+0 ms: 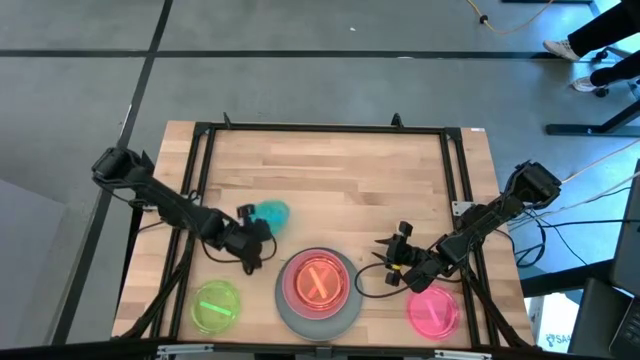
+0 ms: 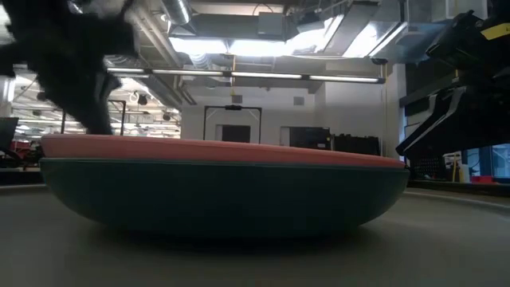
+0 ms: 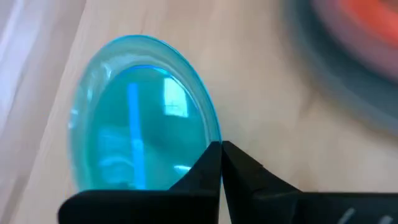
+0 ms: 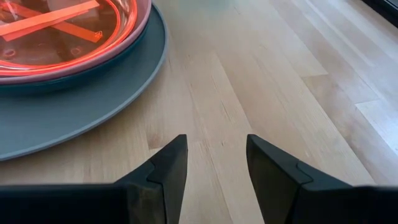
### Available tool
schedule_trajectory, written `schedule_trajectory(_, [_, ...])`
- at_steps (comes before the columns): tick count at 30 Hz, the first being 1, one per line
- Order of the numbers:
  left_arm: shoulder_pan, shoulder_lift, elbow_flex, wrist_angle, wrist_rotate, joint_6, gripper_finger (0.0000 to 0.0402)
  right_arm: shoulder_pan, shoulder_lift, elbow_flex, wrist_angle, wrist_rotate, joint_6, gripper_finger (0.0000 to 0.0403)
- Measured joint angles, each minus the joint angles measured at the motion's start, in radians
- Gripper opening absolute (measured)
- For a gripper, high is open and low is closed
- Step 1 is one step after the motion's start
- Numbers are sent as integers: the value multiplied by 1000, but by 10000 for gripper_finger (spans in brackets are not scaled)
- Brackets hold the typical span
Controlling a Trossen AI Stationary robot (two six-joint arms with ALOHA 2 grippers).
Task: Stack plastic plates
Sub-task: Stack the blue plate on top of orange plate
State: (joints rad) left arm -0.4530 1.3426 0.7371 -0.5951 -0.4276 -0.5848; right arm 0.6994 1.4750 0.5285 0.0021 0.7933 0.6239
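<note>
A stack stands near the table's near edge: a large grey plate at the bottom, then dark teal, pale pink and small translucent orange plates. The lime-green plate lies flat to its left and the hot-pink plate to its right. My left gripper is shut on the small teal plate, behind and left of the stack. My right gripper is open over bare wood, between the stack and the hot-pink plate. My left gripper pinches the teal plate's rim between its two fingertips, on the edge nearest the arm. The plate reaches forward from the fingers and looks tilted. Whether its far edge rests on the table, I cannot tell.
A black frame runs around the wooden table. Bare wood lies across the far half. In the right wrist view the stack sits close beside the open fingers.
</note>
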Motion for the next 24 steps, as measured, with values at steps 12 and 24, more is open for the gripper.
schedule_trajectory(12, [-121, 0, 63, 429, 27, 316, 2, 0, 0, 0, 0, 0, 0, 156])
schedule_trajectory(24, [-143, 133, 44, 770, 159, 400, 2, 0, 0, 0, 3, 0, 0, 156])
